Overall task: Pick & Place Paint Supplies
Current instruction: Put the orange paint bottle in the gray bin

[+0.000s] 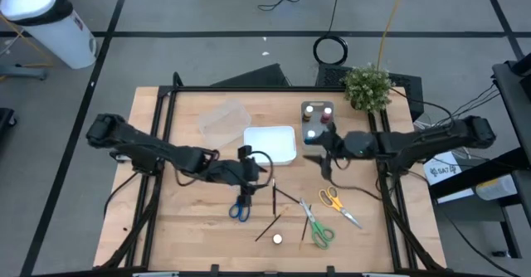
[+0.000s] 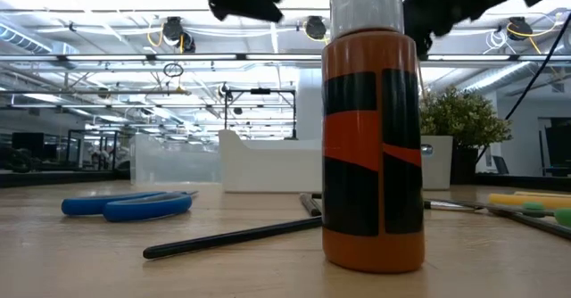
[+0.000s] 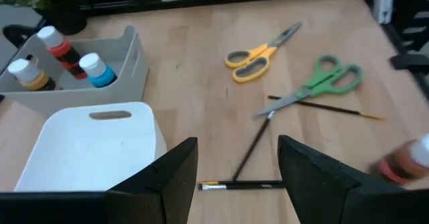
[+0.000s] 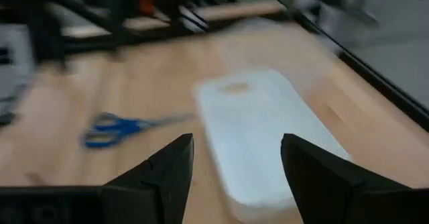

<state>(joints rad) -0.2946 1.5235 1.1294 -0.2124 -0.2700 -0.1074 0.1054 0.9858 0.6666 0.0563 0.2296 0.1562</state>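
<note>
**A:** Where are your paint things?

**B:** Look at the gray tray [image 1: 317,119] at the back of the table [image 1: 191,227], near the plant [image 1: 367,88]. You have three paint pots [image 3: 60,56] standing in it, with white tops. One more pot, the orange pot [image 2: 373,146], stands alone near the front edge.

**A:** And the rest?

**B:** Your blue scissors [image 1: 241,208] lie toward the front, left of the middle. The yellow scissors [image 1: 332,199] and the green scissors [image 1: 318,230] lie to the right, close together. Thin dark brushes [image 1: 275,201] lie between the blue pair and the green pair. One brush touches the green scissors' blades in the left wrist view.

**A:** What are your grippers doing?

**B:** Your left gripper [image 1: 249,167] hangs high above the table, beside the white tray [image 1: 272,143]. Its fingers [image 3: 167,177] are spread apart and hold nothing. Your right gripper [image 1: 319,144] is over the gap between the white tray and the gray tray. Its fingers [image 4: 164,170] are spread too, with nothing between them.

**A:** Anything else?

**B:** A clear tray [image 1: 222,119] sits behind the white one.
</note>
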